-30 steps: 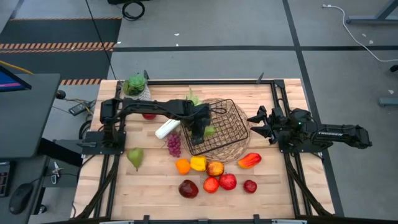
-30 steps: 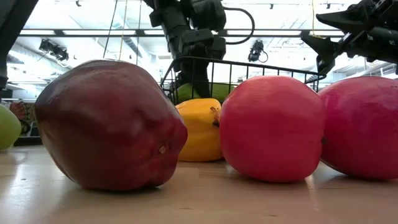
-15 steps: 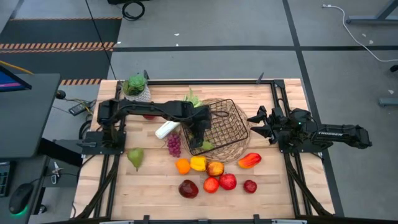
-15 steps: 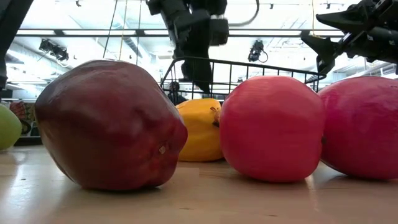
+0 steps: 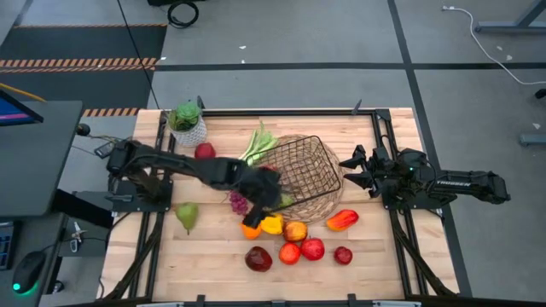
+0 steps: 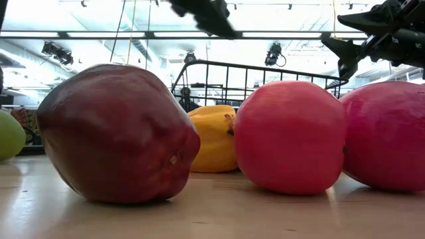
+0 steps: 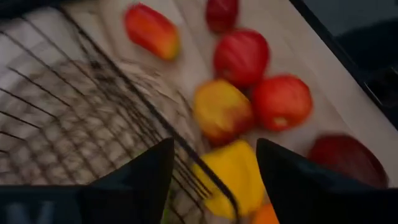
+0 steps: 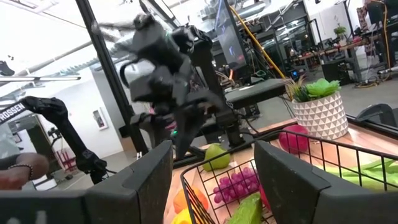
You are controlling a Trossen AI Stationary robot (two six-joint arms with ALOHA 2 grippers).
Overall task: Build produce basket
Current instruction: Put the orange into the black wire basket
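Observation:
The dark wire basket [image 5: 300, 173] lies on the table's middle, with a green fruit [image 5: 286, 201] inside at its near side and a red fruit also inside. My left gripper [image 5: 263, 198] hangs open and empty above the basket's near-left rim [image 7: 205, 171], over the yellow pepper [image 7: 233, 174]. The rest of the produce lies on the wood: grapes [image 5: 239, 202], green pear [image 5: 186, 215], orange [image 5: 250, 228], red apples [image 5: 301, 251], red-orange pepper [image 5: 341, 220] and leek [image 5: 256, 143]. My right gripper [image 5: 348, 170] waits open at the basket's right side, above its rim [image 8: 298, 140].
A leafy plant in a white pot [image 5: 187, 119] stands at the far left corner, with a red apple [image 5: 205, 152] near it. A dark red apple [image 6: 116, 136] and red apples [image 6: 289, 136] fill the near edge. Bare wood shows at the near left and far right.
My left gripper let go of the green fruit inside the basket; the fruit now lies at the basket's near side. The gripper then rose and swung toward the table's near left, out over the basket's rim. The right arm has kept still.

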